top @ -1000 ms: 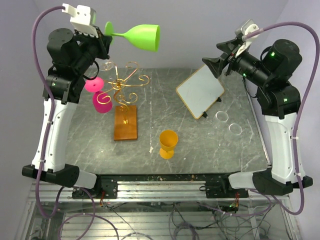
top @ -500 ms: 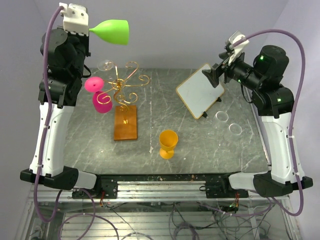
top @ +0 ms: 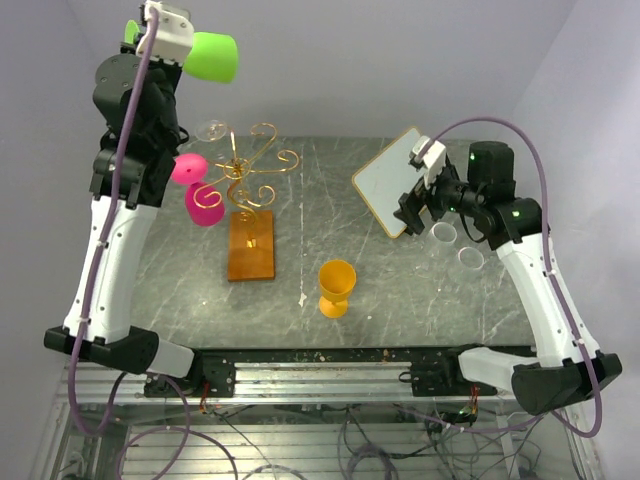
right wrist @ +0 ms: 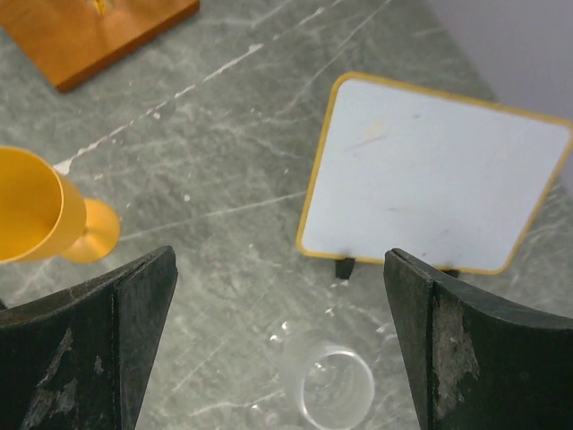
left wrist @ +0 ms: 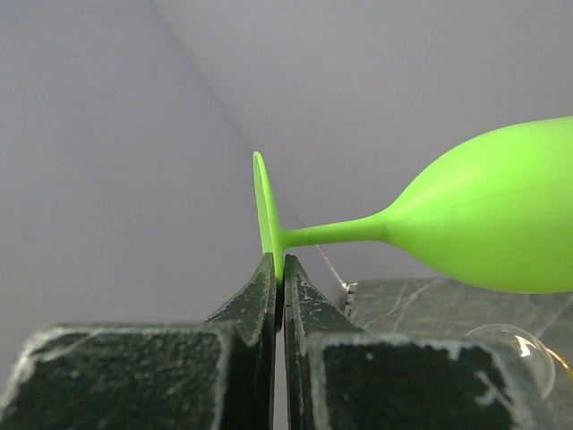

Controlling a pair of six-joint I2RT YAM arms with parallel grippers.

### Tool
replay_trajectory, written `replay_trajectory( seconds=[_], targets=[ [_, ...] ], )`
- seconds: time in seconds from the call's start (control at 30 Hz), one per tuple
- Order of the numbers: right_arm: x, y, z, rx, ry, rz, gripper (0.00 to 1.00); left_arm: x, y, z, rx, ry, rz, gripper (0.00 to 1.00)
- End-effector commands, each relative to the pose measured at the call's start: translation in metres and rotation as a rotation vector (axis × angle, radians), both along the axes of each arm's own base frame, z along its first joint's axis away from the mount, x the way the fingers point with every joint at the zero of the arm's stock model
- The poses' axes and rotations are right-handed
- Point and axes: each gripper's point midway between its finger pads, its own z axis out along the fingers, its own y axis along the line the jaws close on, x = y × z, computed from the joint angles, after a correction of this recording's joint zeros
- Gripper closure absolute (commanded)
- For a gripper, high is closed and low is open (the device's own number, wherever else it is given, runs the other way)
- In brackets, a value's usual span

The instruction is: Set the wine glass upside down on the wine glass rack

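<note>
Since the earlier frame the right arm has dropped from its raised pose but is still well above the right side of the worktop [top: 400, 290]; the left arm has swung the green wine glass [top: 212, 56] further left, still high above the back-left corner.

Containers: a yellow goblet [top: 336, 287] stands upright on the worktop, mouth up, showing only its own yellow inside; two clear tumblers [top: 445, 233] [top: 471, 256] stand beside the whiteboard [top: 400, 182], and the right wrist view looks down one to its base; a pink glass [top: 203, 200] hangs bowl-down at the left of the gold wire rack [top: 245, 170], which rises from a wooden base [top: 250, 245].

Hard to make out: from above the green glass's stem is hidden behind the wrist camera, only bowl and a sliver of foot showing; a clear rounded item [top: 211, 130] at the rack's rear-left loop cannot be identified; the left wrist view cuts off the green bowl at the right edge.

Grippers: left gripper [left wrist: 278, 282] clenched on the rim of the green glass's foot, stem lying level, well clear of the rack; right gripper [right wrist: 279, 305] spread wide, grasping nothing, above the worktop near the tumbler and whiteboard.
</note>
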Motion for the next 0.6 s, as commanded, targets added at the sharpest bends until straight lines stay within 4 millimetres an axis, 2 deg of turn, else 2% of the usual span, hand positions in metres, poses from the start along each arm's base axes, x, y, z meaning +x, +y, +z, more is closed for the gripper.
replay_trajectory(
  seconds=[0.0,0.2,0.43,0.57],
  targets=[
    [-0.005,-0.001,-0.015,0.012,0.004,0.043,0.0,0.006,0.0,0.011,0.084,-0.023,0.086,0.93],
    [-0.004,-0.006,-0.031,0.042,0.038,0.032,0.0,0.021,-0.009,0.004,0.195,0.018,0.093,0.93],
    [-0.006,-0.015,-0.02,0.092,0.035,-0.005,0.0,0.046,-0.034,-0.01,0.31,0.083,0.072,0.93],
    [-0.006,-0.019,-0.013,0.105,0.031,-0.016,0.0,0.062,-0.047,-0.029,0.411,0.145,0.077,0.93]
  ],
)
